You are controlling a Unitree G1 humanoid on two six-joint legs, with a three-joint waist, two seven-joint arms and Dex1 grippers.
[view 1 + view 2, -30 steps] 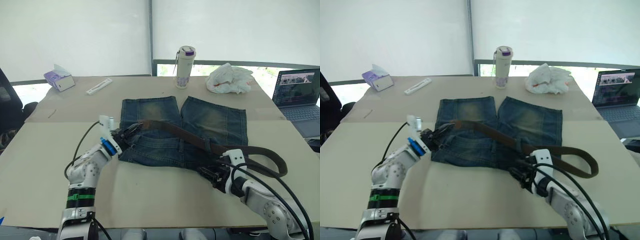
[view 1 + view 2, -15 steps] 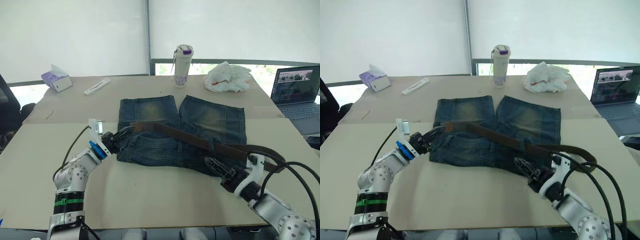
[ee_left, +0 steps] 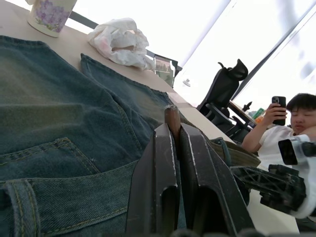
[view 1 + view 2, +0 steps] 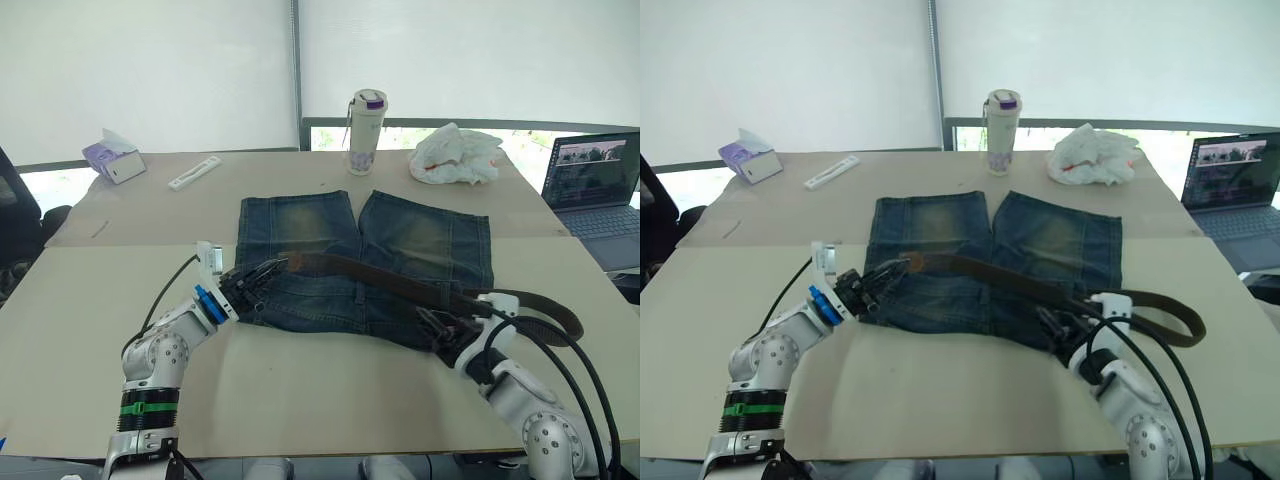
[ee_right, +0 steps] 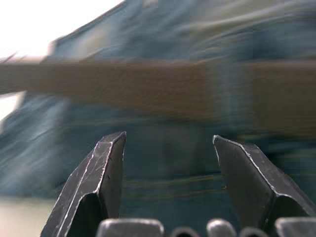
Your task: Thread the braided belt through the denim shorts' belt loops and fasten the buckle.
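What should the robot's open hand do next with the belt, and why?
Probably the right gripper should ease forward and close on the braided belt. Its fingers are spread wide with the belt crossing just ahead of them over the denim shorts, while the left gripper already pinches the belt's tip.

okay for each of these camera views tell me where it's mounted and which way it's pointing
Left and right eye views: on the head, looking forward and down at the denim shorts on the table; both arms show.
Left wrist view: along the left gripper, shut on the braided belt.
Right wrist view: along the open right gripper, facing belt and shorts.
Shared: belt and shorts appear in every view.
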